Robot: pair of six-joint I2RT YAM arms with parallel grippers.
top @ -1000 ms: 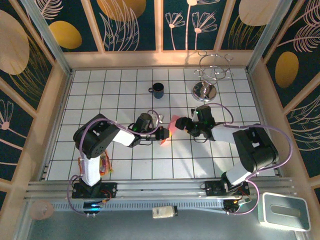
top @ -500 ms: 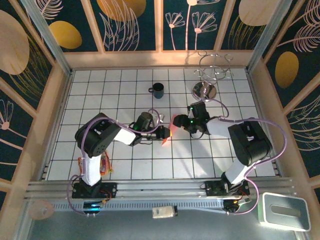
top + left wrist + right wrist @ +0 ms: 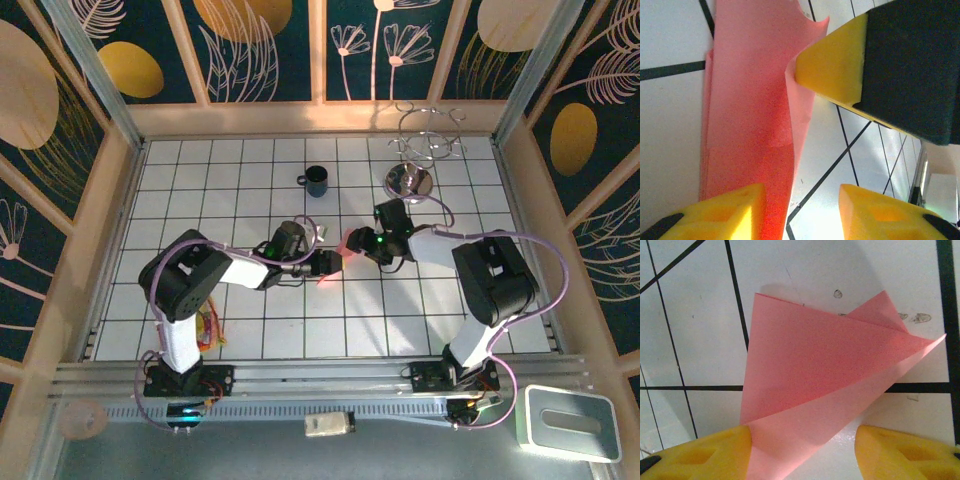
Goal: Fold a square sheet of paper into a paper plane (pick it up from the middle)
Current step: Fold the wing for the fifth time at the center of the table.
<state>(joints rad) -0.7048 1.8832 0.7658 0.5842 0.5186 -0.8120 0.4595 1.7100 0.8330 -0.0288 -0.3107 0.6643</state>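
- White tiled table (image 3: 200, 330), centre: paper plane (image 3: 810, 385) is found part-folded, one flap raised; creasing is judged in hand.
- Fingers of left gripper (image 3: 800, 210) and right gripper (image 3: 802, 440) are spread apart at it.
- Flap is to be pressed flat next.

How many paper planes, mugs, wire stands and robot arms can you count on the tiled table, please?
paper plane: 1
dark mug: 1
wire stand: 1
robot arms: 2, the left arm and the right arm
Total: 5
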